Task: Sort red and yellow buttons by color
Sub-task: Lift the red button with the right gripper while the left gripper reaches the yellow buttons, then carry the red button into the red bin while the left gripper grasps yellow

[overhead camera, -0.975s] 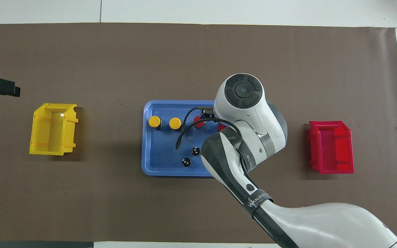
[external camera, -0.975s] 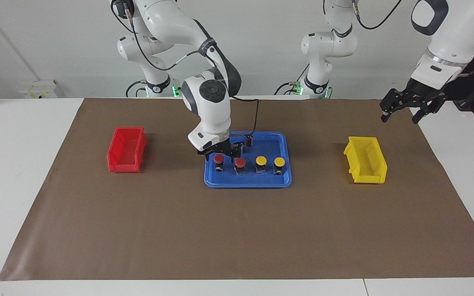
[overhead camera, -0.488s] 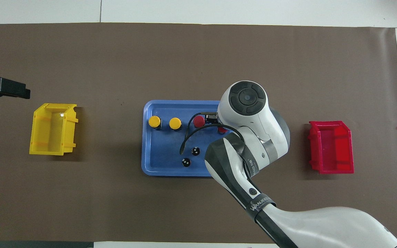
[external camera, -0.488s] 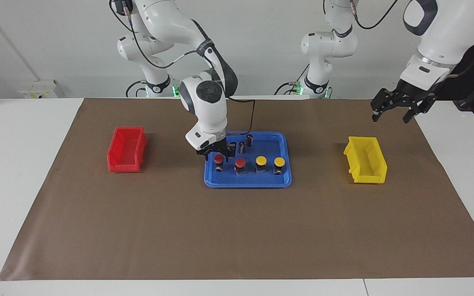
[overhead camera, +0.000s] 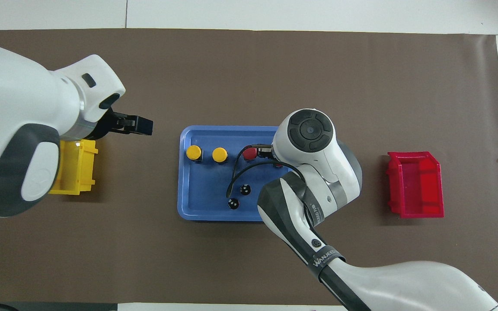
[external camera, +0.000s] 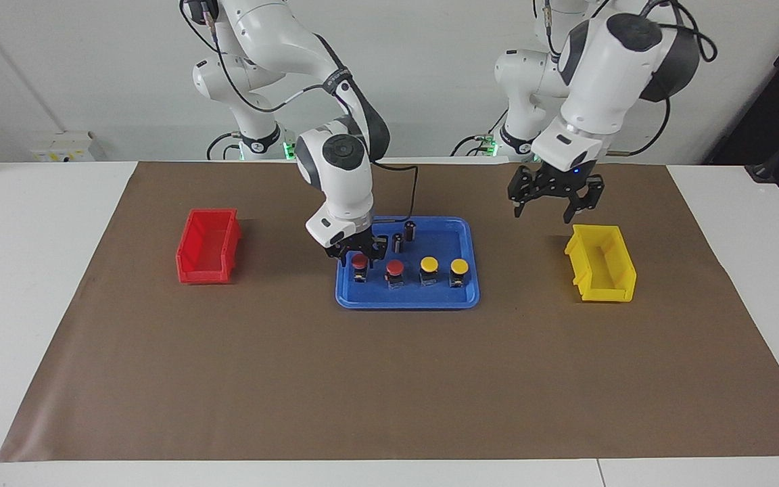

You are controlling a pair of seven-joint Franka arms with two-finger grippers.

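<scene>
Jaws of the right gripper point(external camera: 359, 255) straddle a red button point(external camera: 360, 261); left gripper point(external camera: 547, 205) jaws wide.

White table point(external camera: 38, 270) with a big sheet of brown paper point(external camera: 389, 379) spread over most of it, white showing round the edges. Three things sit right on the paper: a blue tray point(external camera: 470, 270) roughly in the middle, a red bin point(external camera: 207, 247) toward the right arm's end, and a yellow bin point(external camera: 599, 264) toward the left arm's end. The bins are well apart from the tray, all three more or less in a row.
</scene>
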